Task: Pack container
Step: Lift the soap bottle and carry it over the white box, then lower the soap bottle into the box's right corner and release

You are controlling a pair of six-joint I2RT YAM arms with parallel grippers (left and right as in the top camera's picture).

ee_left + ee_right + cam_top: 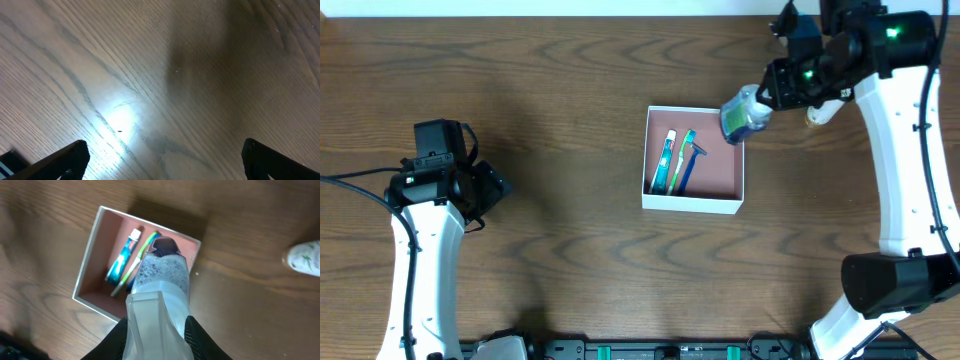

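Overhead: one square white-walled, reddish-brown-floored container (692,204) sits mid-bench, holding one blue-white tube (665,160), one green toothbrush (682,160) and one blue razor (690,172).

Left wrist: the left gripper (165,150) has its fingers spread wide and empty over the wooden bench (150,75).

Right wrist: the right gripper (159,335) has its fingers (199,339) clenched on one clear frosted bottle (162,275) above the container's corner.

Container (720,175): shallow square box, white walls, reddish-brown floor, open top. It sits flat, just off table centre toward 2 o'clock. Toothpaste tube (667,160), toothbrush (683,152) and razor (687,173) lie in its 9 o'clock half.
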